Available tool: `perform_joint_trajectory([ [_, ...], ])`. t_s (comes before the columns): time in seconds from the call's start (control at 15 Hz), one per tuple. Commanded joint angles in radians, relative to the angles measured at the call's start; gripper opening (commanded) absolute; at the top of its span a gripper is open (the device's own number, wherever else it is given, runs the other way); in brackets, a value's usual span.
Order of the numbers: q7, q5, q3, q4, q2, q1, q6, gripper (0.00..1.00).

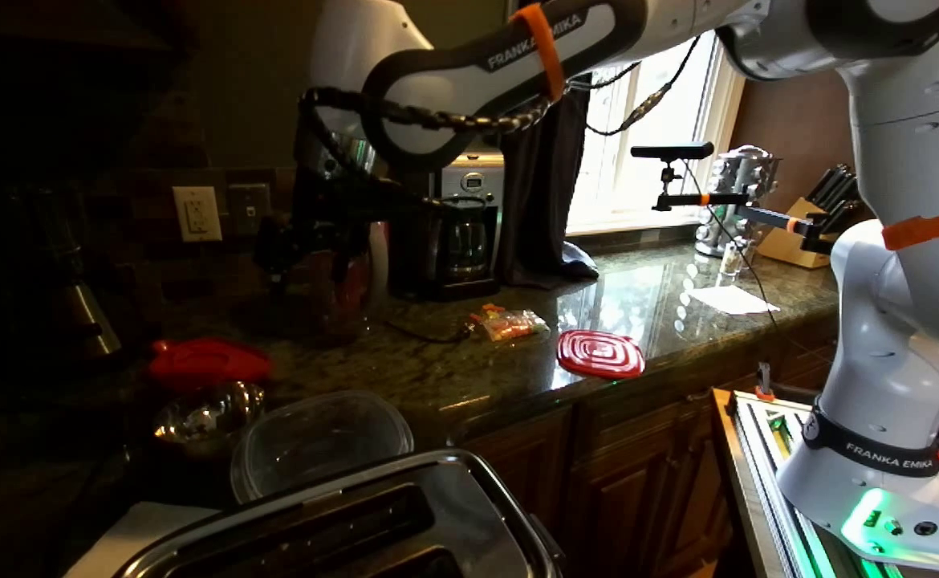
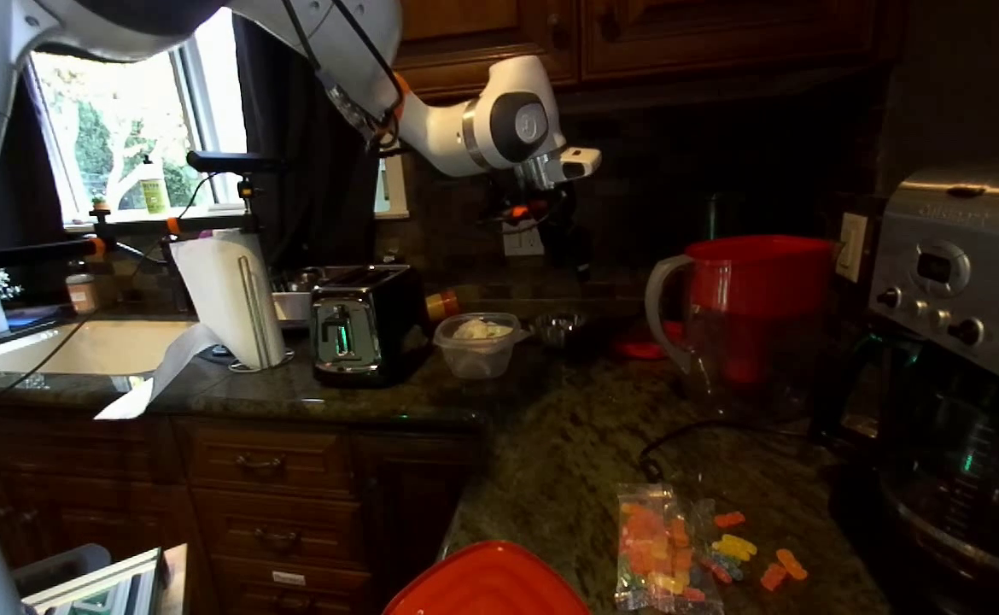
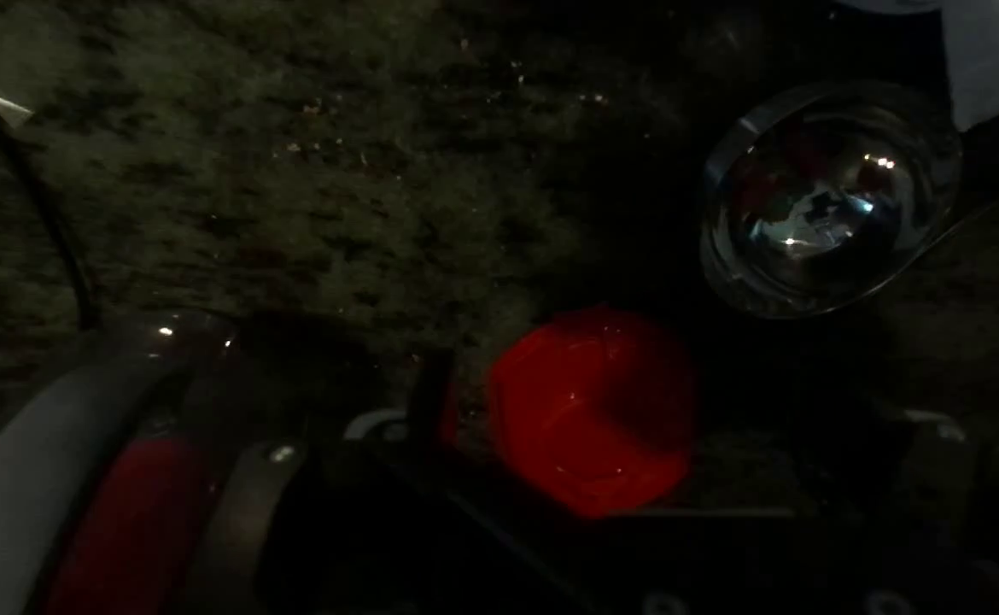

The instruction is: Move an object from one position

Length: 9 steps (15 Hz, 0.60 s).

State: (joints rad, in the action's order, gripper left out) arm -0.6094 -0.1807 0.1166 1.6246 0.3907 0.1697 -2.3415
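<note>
Pincer (image 3: 649,418), jaws apart, in the wrist view: the shallow round bright-red plastic piece (image 3: 589,410) lies below, seemingly off-centre between them, so centre before lowering. In an exterior view the pincer hangs above the dark stone counter (image 2: 568,444), near a clear-and-red plastic pitcher (image 2: 739,329); best descend straight. In an exterior view a round shiny metal bowl (image 1: 206,413) sits below the pincer, near the piece; close gently.

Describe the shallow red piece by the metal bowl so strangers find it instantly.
In an exterior view, right of the toaster come a clear tub, then a metal bowl. The red piece lies between bowl and pitcher. Lower than the pitcher, it's roundish, unlike the square red lid.
</note>
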Motion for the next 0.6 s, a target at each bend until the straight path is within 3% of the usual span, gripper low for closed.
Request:
perform_joint_trajectory([
  [0.0,-0.037,0.005,-0.074,-0.2,0.18,0.057,0.017,1.0],
  [0.07,-0.002,0.022,-0.069,-0.086,0.085,0.054,-0.004,1.0],
  [0.27,-0.005,0.025,-0.09,-0.166,0.165,0.063,-0.004,1.0],
  [0.33,-0.106,-0.025,-0.133,-0.13,0.139,0.103,-0.083,1.0],
  [0.53,-0.283,-0.053,-0.208,-0.214,0.224,0.161,-0.194,1.0],
])
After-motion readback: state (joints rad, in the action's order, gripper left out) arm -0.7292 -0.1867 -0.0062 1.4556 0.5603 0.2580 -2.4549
